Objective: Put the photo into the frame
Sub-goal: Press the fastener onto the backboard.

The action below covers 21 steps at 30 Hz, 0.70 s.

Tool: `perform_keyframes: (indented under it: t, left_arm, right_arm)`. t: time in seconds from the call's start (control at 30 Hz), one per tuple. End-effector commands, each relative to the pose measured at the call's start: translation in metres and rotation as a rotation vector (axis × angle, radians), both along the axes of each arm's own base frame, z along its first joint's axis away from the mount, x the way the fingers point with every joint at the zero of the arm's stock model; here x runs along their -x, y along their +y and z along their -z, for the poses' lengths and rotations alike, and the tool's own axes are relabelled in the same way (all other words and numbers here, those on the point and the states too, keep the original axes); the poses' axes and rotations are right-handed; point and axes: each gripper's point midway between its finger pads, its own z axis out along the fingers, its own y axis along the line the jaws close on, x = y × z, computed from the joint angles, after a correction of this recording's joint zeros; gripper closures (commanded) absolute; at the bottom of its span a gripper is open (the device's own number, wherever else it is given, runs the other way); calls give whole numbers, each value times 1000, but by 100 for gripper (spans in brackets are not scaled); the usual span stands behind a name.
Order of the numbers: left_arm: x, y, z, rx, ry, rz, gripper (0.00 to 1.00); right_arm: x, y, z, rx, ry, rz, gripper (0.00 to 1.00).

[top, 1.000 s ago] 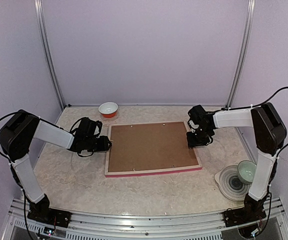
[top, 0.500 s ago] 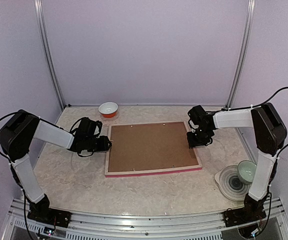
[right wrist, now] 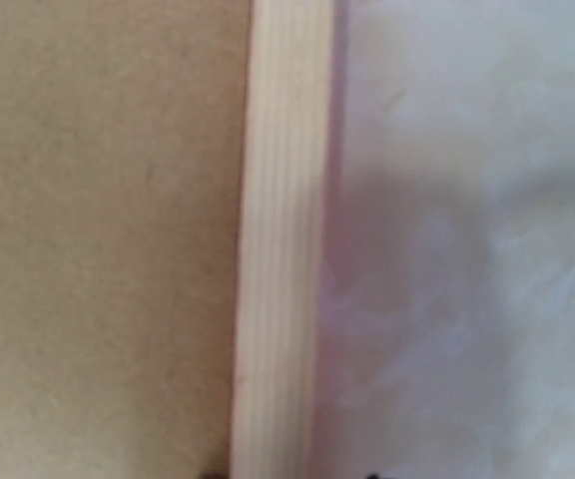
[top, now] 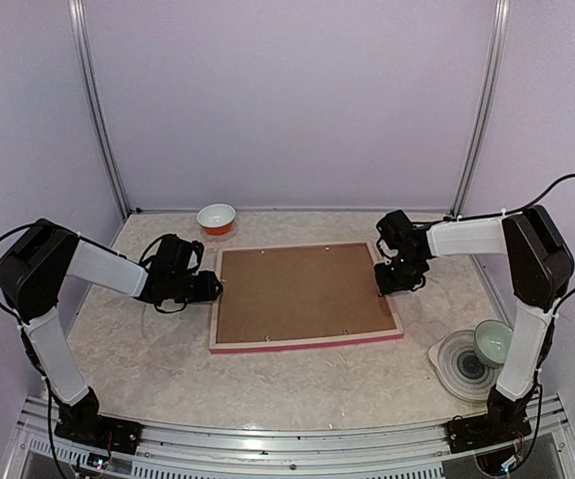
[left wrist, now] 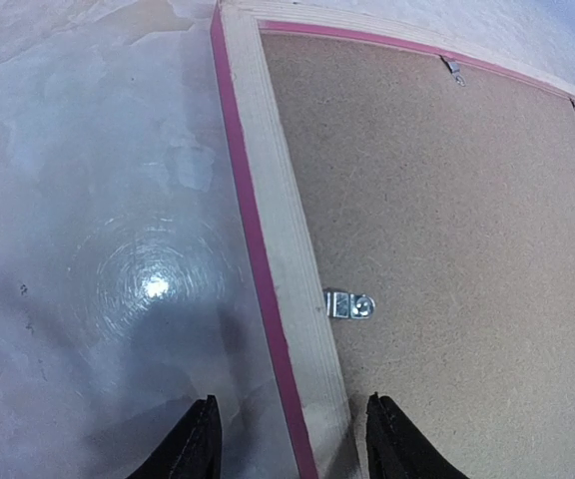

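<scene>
Frame (top: 307, 343) face-down, board (top: 302, 291) in back. Left pincer (left wrist: 291, 431) half-open astride left rail, prob to steady it; right pincer (top: 395, 281) over right rail, grip unclear.

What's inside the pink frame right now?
A brown backing board fills the frame, with small metal clips at its edges. Whatever lies under it, the photo included, is covered.

1. A plain pale lilac back wall (top: 287, 100) closes the far side of the booth.
2. Matching lilac side walls stand at left (top: 18, 120) and right (top: 567, 100).
3. Two slim silver metal posts (top: 98, 110) (top: 479, 110) rise at the back corners, leaning slightly outward.
4. A beige marbled tabletop (top: 297, 384) fills the floor of the booth.
5. A ribbed aluminium rail (top: 287, 439) runs along its near edge.
6. A round glare of overhead light (left wrist: 153, 287) shines on the glossy surface.
</scene>
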Motion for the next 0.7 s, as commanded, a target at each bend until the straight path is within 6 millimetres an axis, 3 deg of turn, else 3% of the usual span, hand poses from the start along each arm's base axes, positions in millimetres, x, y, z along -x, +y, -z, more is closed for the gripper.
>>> perform_keyframes:
  t: [0.0, 0.43, 0.67]
  left_arm:
    - [-1, 4, 2, 3, -1, -15, 50]
    - [-1, 5, 2, 3, 1, -17, 50]
    - [-1, 8, -1, -1, -8, -29, 47]
  right_arm:
    - [19, -5, 9, 17, 78, -47, 70]
    - [24, -2, 9, 12, 104, -86, 69]
    - [11, -7, -7, 17, 46, -46, 61]
